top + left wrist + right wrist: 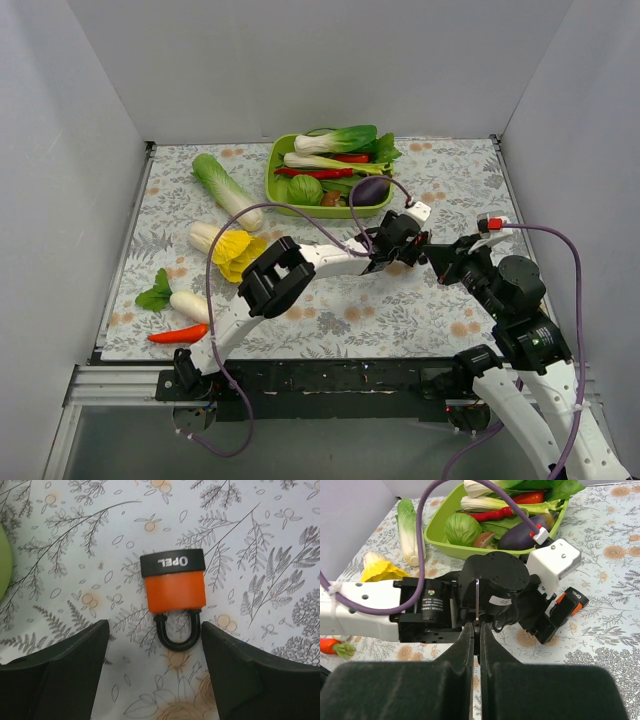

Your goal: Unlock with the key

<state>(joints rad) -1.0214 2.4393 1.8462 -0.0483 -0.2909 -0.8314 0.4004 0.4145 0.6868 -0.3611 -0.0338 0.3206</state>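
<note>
1. Key (pixel 477 600) is held about level, its silver blade pointing forward from the right gripper (pixel 476 629), whose fingers are pinching it tight.
2. Left gripper (pixel 154 630) is hanging spread wide over the orange-and-black padlock (pixel 174 585), its fingers flanking the shackle (pixel 176 632) without touching.
3. Padlock is lying flat on the floral tablecloth (pixel 260 540).
</note>
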